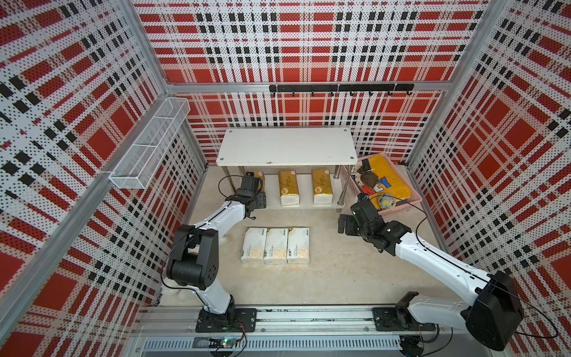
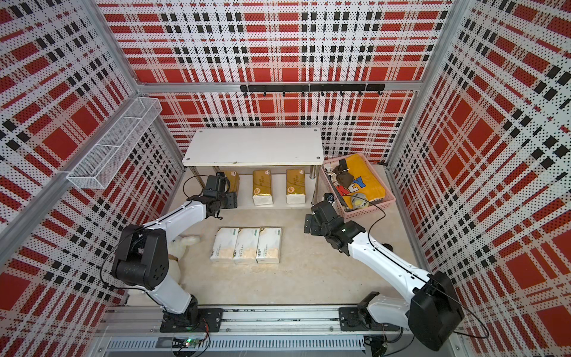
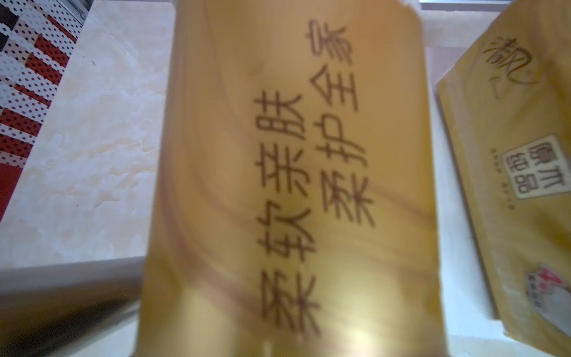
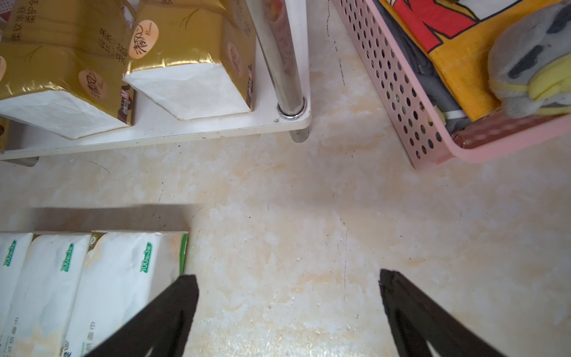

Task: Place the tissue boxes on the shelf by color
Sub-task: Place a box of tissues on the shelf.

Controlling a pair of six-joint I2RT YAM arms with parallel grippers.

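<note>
Two tiers high, the shelf (image 1: 287, 145) stands beyond both grippers. Three white packs (image 1: 276, 245) lie near the right gripper (image 4: 289, 278), whose jaws are spread wide. Right at the left gripper (image 1: 253, 182), grip impossible to tell, the end gold pack (image 3: 278, 185) sits on the lower tier (image 4: 154, 133), with two gold packs (image 1: 289, 188) alongside.

My left arm (image 1: 216, 218), elbow folded high by its base, reaches forward and low; the left claw (image 1: 254, 183) at its end points away from me, fingers hidden in every view. My right arm (image 1: 432, 255) stretches inward at a slant, wrist tipped down, the right claw (image 4: 289, 278) spread wide above the tabletop (image 4: 278, 201), gripping nothing.
</note>
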